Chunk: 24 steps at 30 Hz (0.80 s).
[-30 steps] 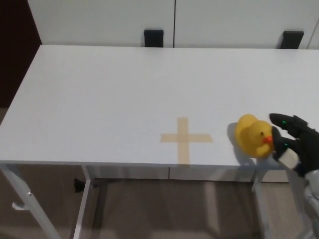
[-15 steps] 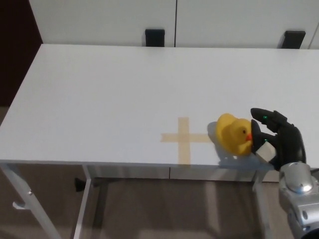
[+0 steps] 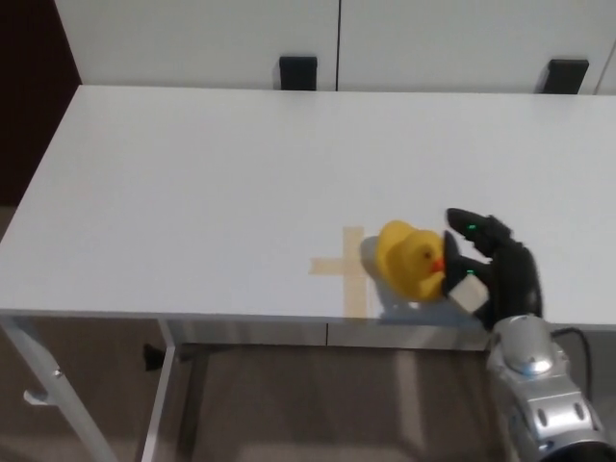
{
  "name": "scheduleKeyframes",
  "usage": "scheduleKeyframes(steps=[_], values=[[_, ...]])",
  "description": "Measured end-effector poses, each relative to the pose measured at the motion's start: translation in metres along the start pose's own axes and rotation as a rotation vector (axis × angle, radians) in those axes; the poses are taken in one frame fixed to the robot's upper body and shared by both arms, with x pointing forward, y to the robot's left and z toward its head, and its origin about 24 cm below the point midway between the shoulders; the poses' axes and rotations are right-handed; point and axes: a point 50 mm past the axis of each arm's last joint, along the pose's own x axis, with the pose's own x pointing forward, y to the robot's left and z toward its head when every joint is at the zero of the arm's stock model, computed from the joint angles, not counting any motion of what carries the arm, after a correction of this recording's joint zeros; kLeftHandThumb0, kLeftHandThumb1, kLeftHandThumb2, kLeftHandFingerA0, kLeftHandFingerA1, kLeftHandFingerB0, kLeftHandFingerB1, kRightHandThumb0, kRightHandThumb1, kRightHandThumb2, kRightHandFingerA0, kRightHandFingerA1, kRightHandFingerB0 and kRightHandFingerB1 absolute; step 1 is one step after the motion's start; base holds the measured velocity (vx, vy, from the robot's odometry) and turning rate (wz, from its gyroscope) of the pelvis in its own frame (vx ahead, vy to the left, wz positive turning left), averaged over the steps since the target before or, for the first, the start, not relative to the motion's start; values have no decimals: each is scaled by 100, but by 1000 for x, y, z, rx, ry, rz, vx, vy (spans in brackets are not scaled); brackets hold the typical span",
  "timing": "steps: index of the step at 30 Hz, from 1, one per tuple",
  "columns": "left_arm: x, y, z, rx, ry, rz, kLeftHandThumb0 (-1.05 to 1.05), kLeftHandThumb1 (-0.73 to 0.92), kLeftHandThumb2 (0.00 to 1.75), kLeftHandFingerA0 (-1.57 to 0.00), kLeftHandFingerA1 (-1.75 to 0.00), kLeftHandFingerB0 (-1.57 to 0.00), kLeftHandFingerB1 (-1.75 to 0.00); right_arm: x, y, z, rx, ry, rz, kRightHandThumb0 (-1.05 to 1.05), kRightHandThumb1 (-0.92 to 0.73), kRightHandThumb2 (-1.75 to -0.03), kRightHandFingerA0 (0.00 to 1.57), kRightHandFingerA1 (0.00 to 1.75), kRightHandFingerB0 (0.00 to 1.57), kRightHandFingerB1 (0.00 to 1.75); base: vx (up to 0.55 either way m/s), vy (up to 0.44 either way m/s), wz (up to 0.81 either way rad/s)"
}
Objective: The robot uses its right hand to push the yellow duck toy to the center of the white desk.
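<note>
Duck (image 3: 412, 259), yellow with an orange beak, sits near the front edge of my table (image 3: 192, 173), right of its middle, its left side over the right arm of the tan tape cross (image 3: 352, 267). My right hand (image 3: 486, 262) reaches in from the front right corner side and presses against the duck's beak side, fingers (image 3: 469, 222) spread and curled loosely, gripping nothing. I see two black brackets (image 3: 297, 73) along the far edge.
</note>
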Motion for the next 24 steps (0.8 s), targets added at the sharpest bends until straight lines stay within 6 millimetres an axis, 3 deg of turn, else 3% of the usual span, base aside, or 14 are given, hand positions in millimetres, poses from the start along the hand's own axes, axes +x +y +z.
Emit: scheduleKeyframes(steps=[7, 12, 21, 23, 24], values=[[0, 0, 0, 9, -1, -2, -16, 67, 74, -88, -84, -87, -70, -6, 25, 3, -3, -10, 66, -74, -92, -71, 32, 59, 36, 47, 0, 0, 0], [0, 0, 1, 12, -2, -2, -20, 68, 66, -87, -79, -85, -66, -7, 29, 3, -13, -14, 78, -75, -92, -71, 33, 57, 33, 44, 0, 0, 0], [0, -1, 1, 27, -5, -3, -17, 66, 71, -86, -80, -86, -68, -9, 39, 5, -27, -22, 97, -76, -92, -69, 32, 62, 33, 50, 0, 0, 0], [0, -1, 1, 28, -4, -3, -17, 64, 71, -87, -79, -86, -67, -9, 39, 5, -29, -22, 98, -77, -92, -73, 25, 61, 31, 50, 0, 0, 0], [0, -1, 1, 28, -4, -3, -17, 66, 71, -86, -77, -84, -66, -9, 39, 5, -31, -22, 97, -79, -71, -112, 2, 41, 7, 34, 0, 0, 0]])
